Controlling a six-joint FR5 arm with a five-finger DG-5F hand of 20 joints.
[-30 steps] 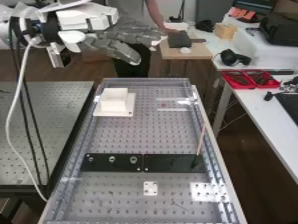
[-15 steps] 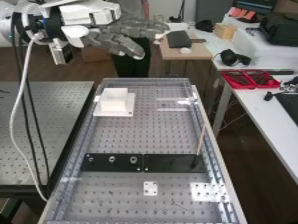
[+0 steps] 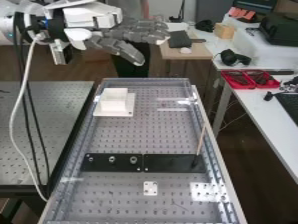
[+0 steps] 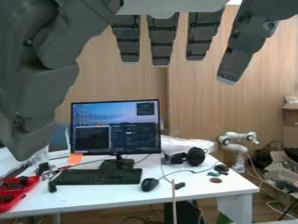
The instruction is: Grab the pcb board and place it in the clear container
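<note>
And here's the hand (image 3: pixel 126 41), poised in the air by the bench's (image 3: pixel 126 137) far left corner, wide open, fingers stretched out, nothing in its grasp. Down on the bench, a clear shape (image 3: pixel 174 109), possibly the container, lies just right of the white block (image 3: pixel 114 100), well beyond the black plates (image 3: pixel 110 162) and the small white plate (image 3: pixel 151 188); which piece is the pcb board, though, I can't tell from here!

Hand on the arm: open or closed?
Open. The hand has its fingers out nearly straight, side by side, curled round nothing.
</note>
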